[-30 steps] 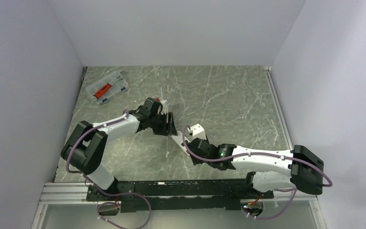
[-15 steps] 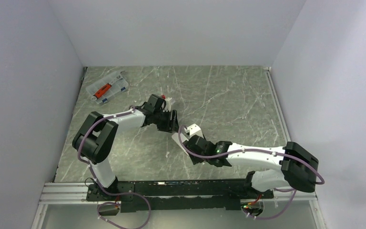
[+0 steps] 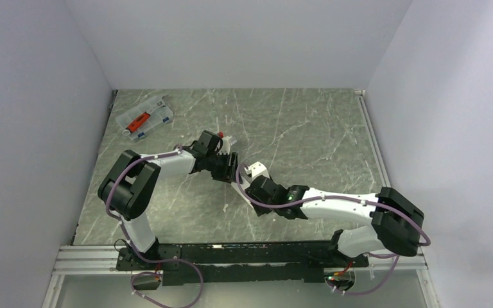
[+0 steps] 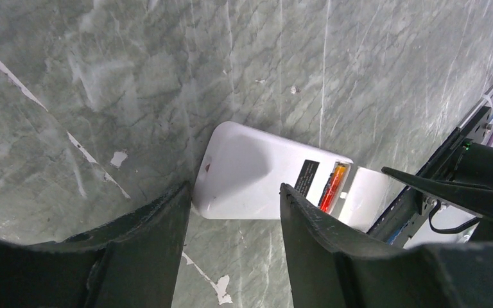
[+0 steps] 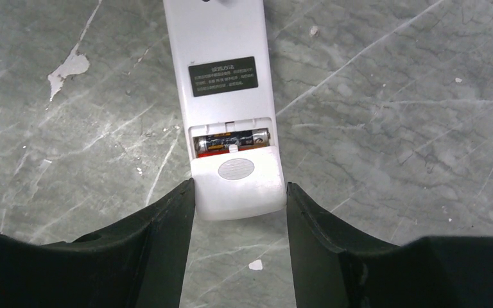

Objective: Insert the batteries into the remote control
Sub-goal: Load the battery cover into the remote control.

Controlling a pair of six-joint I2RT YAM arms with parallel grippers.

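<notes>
Right wrist view: the batteries sit in the remote control, cover not yet shut; my right gripper clasps it, my left gripper is partly open.

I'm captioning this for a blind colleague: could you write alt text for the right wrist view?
A slim white rectangular remote control lies back-up on a grey-green marble table, its open compartment showing a dark metallic battery with reddish-orange trim. The right pincer's two black fingers appear to pinch the half-slid white plastic battery cover by its sides.
</notes>
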